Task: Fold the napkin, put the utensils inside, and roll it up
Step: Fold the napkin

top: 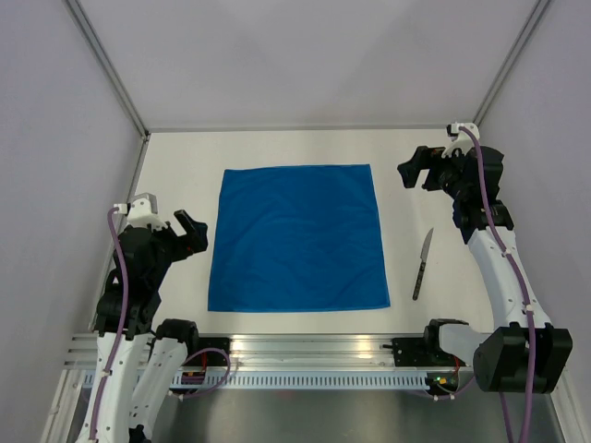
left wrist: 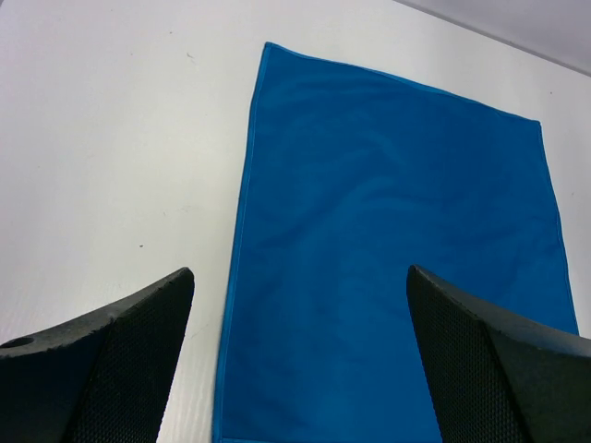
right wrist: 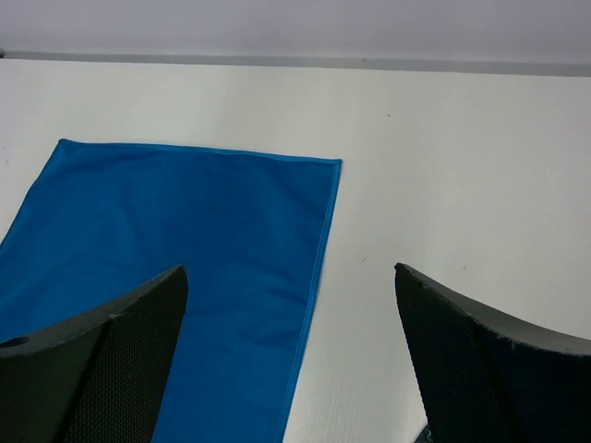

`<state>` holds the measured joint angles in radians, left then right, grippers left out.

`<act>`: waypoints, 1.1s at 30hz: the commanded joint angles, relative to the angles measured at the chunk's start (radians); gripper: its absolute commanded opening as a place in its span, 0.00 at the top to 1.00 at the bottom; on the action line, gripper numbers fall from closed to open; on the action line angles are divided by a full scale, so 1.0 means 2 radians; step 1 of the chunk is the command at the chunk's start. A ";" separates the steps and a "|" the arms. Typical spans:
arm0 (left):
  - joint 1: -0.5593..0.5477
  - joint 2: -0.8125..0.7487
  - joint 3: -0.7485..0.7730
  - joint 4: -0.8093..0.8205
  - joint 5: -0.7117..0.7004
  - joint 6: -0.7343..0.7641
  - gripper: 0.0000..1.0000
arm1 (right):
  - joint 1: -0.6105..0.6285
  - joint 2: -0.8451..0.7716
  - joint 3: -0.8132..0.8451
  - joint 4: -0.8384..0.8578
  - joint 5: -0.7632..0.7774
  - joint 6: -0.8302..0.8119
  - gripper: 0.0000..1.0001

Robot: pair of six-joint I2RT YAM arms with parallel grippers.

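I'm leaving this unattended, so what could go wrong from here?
The napkin lies flat: a pinch may miss its edge or drag it, skewing the fold. The knife lies flat beside the napkin's right edge; the open right gripper could slip off its slim handle or nudge it away.

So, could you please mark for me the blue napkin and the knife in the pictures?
napkin [top: 297,238]: top external view, the middle of the cloth.
knife [top: 423,264]: top external view, where the blade meets the dark handle.

napkin [top: 297,238] flat mid-table [top: 277,148] | knife [top: 422,265] just right of it, apart
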<state>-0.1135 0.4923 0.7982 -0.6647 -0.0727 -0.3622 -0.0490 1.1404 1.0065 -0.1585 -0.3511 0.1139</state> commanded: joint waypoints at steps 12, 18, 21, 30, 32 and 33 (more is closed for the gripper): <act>0.002 0.071 0.133 -0.025 -0.002 0.017 0.00 | 0.181 0.085 0.057 -0.047 0.063 -0.071 0.15; 0.002 0.139 0.292 -0.060 -0.017 0.018 0.00 | 0.422 0.196 0.114 -0.043 0.170 -0.086 0.22; 0.002 0.161 0.346 -0.077 -0.028 0.017 0.00 | 0.515 0.269 0.151 -0.041 0.204 -0.091 0.27; 0.002 0.174 0.420 -0.112 -0.031 0.003 0.00 | 0.664 0.434 0.270 -0.024 0.230 -0.100 0.34; 0.002 0.174 0.421 -0.115 -0.034 0.003 0.00 | 0.689 0.457 0.289 -0.020 0.235 -0.104 0.34; 0.002 0.175 0.421 -0.115 -0.034 0.003 0.00 | 0.699 0.465 0.294 -0.017 0.240 -0.106 0.34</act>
<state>-0.1135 0.8268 1.6115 -0.8490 -0.1291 -0.3618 1.3098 2.0441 1.5150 -0.2169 0.0624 -0.0769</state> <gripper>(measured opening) 0.993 0.660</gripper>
